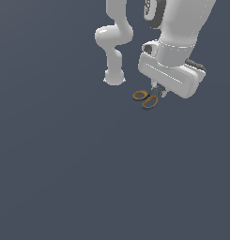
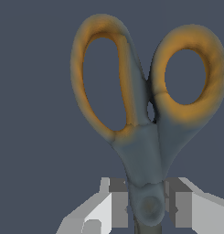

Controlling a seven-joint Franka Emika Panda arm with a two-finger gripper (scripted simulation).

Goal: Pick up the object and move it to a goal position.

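The scissors (image 2: pixel 145 151) are being pinched at the pivot by the claw (image 2: pixel 147 208), a finger (image 2: pixel 118 203) pressed against each side. In the exterior view, the orange ring handles (image 1: pixel 145 98) are being held out beneath the white arm (image 1: pixel 175 51), against a plain grey surface (image 1: pixel 65 164).

No legible text or markings
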